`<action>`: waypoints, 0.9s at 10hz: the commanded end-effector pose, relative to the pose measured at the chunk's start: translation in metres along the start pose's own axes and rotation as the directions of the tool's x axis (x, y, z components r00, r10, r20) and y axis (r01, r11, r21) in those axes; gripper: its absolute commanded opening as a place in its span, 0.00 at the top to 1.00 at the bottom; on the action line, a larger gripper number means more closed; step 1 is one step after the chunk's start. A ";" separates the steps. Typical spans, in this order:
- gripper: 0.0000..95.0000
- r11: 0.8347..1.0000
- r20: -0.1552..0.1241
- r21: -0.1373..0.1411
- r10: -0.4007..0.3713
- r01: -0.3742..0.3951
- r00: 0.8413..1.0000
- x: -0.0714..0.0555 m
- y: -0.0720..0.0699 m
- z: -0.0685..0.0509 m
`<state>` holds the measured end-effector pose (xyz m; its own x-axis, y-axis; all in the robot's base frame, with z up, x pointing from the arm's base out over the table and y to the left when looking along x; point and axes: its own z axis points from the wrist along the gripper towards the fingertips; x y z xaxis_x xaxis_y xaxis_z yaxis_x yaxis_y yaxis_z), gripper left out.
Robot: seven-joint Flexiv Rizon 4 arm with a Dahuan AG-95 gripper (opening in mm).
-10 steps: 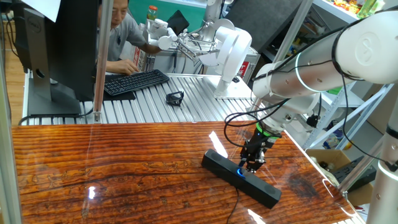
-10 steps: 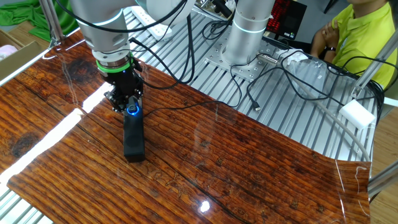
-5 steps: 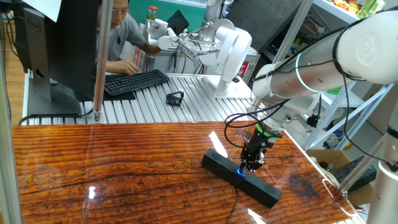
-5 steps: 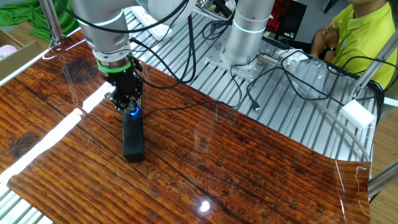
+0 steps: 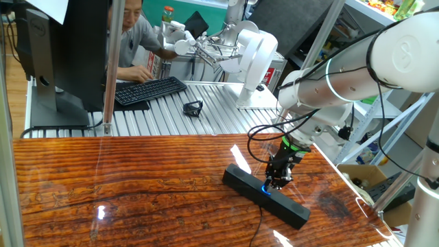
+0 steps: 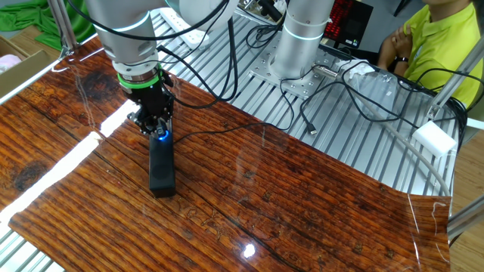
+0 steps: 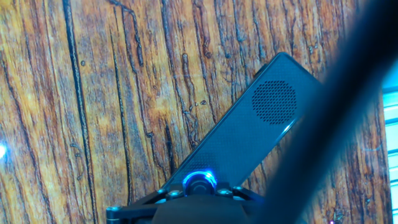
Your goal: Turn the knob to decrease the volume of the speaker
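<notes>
The speaker (image 7: pixel 249 140) is matte black with a fine perforated dot grille, and its knob (image 7: pixel 199 181) glows blue around a silvery centre. The worktop (image 5: pixel 123 185) is reddish-brown wood with dark wavy grain lines and white glare patches. The end effector (image 6: pixel 156 130) is black, under a green band on the white arm (image 5: pixel 357 65).

glossy white arm (image 5: pixel 384 62) with grey joint bands, green wrist ring, black gripper (image 6: pixel 156 130), looping black cables.
</notes>
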<state>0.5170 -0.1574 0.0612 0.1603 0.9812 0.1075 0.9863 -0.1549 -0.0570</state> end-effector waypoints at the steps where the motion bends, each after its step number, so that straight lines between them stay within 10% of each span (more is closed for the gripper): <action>1: 1.00 1.000 0.002 -0.003 -0.002 0.002 1.000 0.000 0.000 0.001; 9: 1.00 0.998 0.004 -0.005 -0.062 0.062 0.998 0.000 0.000 0.001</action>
<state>0.5164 -0.1570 0.0610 0.0986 0.9893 0.1072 0.9945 -0.0941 -0.0455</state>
